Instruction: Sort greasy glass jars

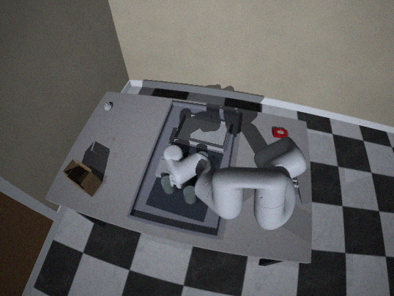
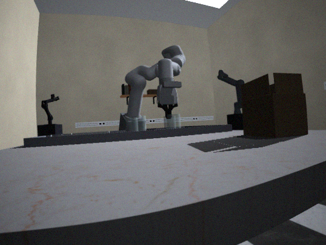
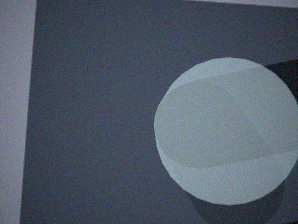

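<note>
Pale green glass jars stand on the dark drying mat (image 1: 172, 206) (image 3: 90, 100) in the table's sunken middle. One jar (image 1: 168, 185) (image 2: 173, 121) (image 3: 222, 130) is right by my gripper; the wrist view looks down on its round top. A second jar (image 1: 190, 195) (image 2: 134, 124) stands beside it, nearer the arm's base. My gripper (image 2: 168, 114) is shut with nothing in it. It points down, its tips level with the first jar's top and at that jar's side. The fingers do not show in the wrist view. The tray (image 1: 209, 137) lies beyond the mat, in the arm's shadow.
An open cardboard box (image 1: 83, 176) (image 2: 272, 106) stands at the table's left end. A red object (image 1: 280, 132) lies near the arm's base. A small round knob (image 1: 108, 105) sits at the far left corner. The arm (image 1: 238, 183) hides part of the mat.
</note>
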Robot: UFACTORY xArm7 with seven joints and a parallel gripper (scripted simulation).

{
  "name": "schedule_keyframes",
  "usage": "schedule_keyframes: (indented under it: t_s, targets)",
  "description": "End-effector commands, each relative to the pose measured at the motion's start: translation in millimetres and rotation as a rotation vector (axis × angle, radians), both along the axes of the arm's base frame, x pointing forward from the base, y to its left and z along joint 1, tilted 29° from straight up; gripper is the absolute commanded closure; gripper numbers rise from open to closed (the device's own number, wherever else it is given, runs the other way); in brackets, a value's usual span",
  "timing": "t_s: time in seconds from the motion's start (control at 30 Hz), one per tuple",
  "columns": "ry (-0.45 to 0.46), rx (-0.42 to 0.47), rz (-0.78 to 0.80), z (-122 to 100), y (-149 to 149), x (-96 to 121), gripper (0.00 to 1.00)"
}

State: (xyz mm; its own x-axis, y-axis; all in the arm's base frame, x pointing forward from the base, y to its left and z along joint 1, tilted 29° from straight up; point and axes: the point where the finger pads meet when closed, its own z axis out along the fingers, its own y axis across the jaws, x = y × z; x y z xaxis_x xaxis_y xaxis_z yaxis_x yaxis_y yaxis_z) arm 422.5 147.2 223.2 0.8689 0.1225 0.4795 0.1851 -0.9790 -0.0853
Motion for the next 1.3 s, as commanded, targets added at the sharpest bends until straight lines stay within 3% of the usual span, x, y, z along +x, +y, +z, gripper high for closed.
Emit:
schedule_keyframes:
  t_s: [0.0, 1.03, 1.27]
  targets:
    - [-0.003, 0.001, 0.000, 2, 0, 1, 1.00]
    - [-0.003, 0.001, 0.000, 2, 0, 1, 1.00]
    - [-0.003, 0.001, 0.000, 48, -9, -24, 1.00]
